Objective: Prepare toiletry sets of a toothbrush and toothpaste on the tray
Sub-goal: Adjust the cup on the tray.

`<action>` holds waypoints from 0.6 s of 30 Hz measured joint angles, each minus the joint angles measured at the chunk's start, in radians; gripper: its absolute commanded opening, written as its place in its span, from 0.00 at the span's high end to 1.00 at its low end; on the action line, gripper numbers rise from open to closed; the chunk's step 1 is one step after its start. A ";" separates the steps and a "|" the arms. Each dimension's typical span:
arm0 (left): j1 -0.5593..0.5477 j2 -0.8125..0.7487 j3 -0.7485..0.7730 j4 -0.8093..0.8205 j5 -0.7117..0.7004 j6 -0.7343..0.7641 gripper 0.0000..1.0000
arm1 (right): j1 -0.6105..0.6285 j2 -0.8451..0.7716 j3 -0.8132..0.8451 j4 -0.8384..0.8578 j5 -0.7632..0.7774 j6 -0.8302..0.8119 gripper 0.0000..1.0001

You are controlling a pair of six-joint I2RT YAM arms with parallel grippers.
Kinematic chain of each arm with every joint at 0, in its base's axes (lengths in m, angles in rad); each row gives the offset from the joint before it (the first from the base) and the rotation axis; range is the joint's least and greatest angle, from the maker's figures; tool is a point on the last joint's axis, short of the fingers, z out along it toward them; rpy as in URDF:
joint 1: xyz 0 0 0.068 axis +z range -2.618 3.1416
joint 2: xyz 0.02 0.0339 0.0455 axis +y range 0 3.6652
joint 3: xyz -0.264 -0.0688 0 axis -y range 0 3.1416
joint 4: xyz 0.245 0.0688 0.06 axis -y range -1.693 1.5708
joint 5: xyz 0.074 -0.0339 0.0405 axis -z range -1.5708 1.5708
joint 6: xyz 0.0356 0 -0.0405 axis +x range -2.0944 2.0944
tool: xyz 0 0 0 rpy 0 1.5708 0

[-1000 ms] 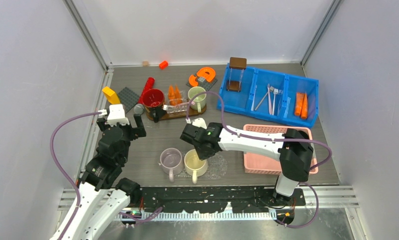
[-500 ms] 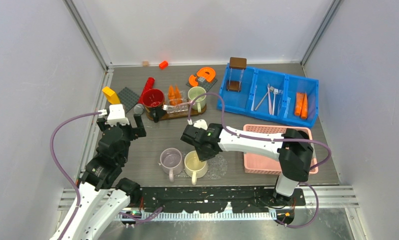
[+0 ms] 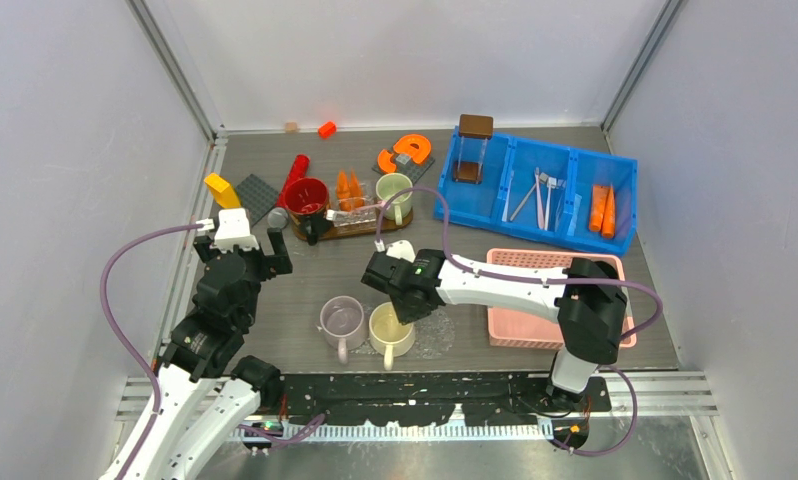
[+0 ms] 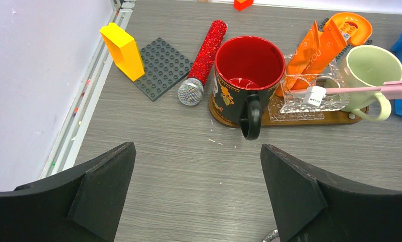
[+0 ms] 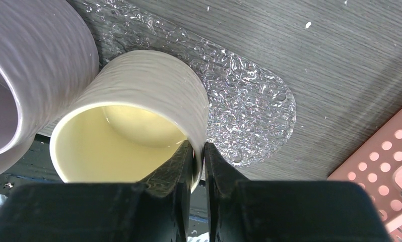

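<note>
Straddling the wall of the cream mug (image 5: 138,96), the right tool (image 5: 198,151) has one finger inside the rim and one outside, starting to open. The mug stands on the clear dimpled tray (image 5: 249,116). Loose toothbrushes (image 3: 541,195) lie well beyond this tool and off to its right, in the middle compartment of the blue bin (image 3: 535,228). Their long axes run roughly away from the arms. The orange toothpaste tubes (image 3: 602,208) lie the same way, one compartment further right. The right arm is plainly the nearer to that bin, though I'd guess it must let the mug go first. The left tool (image 4: 197,148) hangs with its jaws wide apart and nothing between them. Ahead of it and to its right, a pink toothbrush (image 4: 360,91) lies crosswise over a glass holder (image 4: 305,96) and a green mug (image 4: 370,65).
</note>
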 measured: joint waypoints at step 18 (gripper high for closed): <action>0.000 -0.009 0.000 -0.001 0.002 -0.001 0.01 | -0.073 -0.244 0.077 -0.111 0.167 -0.010 0.34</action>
